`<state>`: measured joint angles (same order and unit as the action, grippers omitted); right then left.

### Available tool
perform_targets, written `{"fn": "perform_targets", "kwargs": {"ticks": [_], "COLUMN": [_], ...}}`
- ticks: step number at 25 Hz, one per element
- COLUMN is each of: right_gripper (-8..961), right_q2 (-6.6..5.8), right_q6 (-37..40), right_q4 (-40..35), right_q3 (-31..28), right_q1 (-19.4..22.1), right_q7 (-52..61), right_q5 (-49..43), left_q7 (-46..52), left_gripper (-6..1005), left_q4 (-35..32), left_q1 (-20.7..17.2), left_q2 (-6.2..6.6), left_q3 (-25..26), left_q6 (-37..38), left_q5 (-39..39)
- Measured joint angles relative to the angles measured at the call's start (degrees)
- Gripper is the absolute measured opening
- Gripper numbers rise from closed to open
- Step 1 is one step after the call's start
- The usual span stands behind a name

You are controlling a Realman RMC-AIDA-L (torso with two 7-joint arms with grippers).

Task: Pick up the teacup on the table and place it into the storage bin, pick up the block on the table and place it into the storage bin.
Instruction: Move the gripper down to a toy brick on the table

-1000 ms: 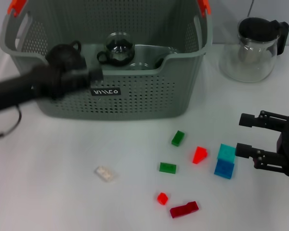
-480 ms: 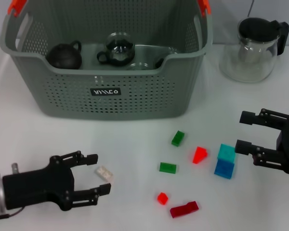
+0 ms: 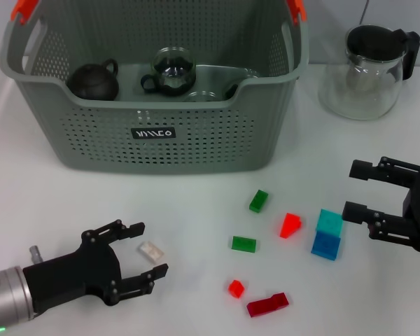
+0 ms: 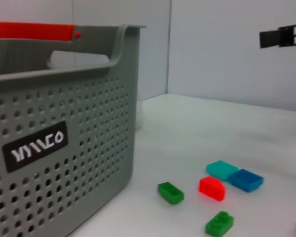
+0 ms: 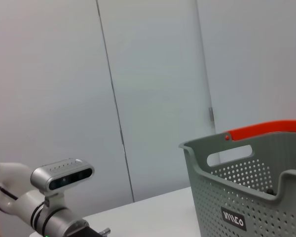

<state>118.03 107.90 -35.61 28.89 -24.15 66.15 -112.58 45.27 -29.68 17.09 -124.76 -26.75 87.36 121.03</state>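
My left gripper (image 3: 141,255) gapes around the clear block (image 3: 151,250); my right gripper (image 3: 351,191) hangs open beside the blue block (image 3: 325,244).

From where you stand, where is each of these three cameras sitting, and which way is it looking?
Head view: on the robot's head, looking down on the table, the storage bin and scattered blocks; both the left gripper and right gripper show, fingers open.
Left wrist view: low over the table, facing the bin wall and blocks; the right gripper shows far off.
Right wrist view: level, facing the bin and a wall; the left arm shows.
All three share the bin's black label.
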Motion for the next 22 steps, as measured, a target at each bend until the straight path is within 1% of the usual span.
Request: {"fn": "perform_targets", "kwargs": {"ticks": [4,9,13,22], "right_gripper": [745,745,745,745], "right_q2": [0.00,0.01,0.01,0.00], "right_q6": [-0.03,-0.03,0.04,0.33], "right_q4": [0.02,0.03,0.10,0.10], "right_q3": [-0.06,-0.07,-0.07,-0.07], "right_q1": [-0.19,-0.35,-0.13,0.02], "right_q7": [0.02,0.03,0.03,0.03], "right_q5": [0.00,0.00,0.00,-0.01], "left_q7": [-2.25,-3.59,-3.78,-7.74], "left_gripper": [811,811,810,810], "left_q4": [2.18,3.01,3.58,6.80], "left_q1": [0.62,1.26,1.72,2.59], "left_q2": [0.13,0.21,0.21,0.30], "left_q3": [0.73,0.76,0.68,0.81], "left_q6": [-2.50,-3.45,-5.61,-9.16], "left_q5": [0.00,0.00,0.00,0.04]}}
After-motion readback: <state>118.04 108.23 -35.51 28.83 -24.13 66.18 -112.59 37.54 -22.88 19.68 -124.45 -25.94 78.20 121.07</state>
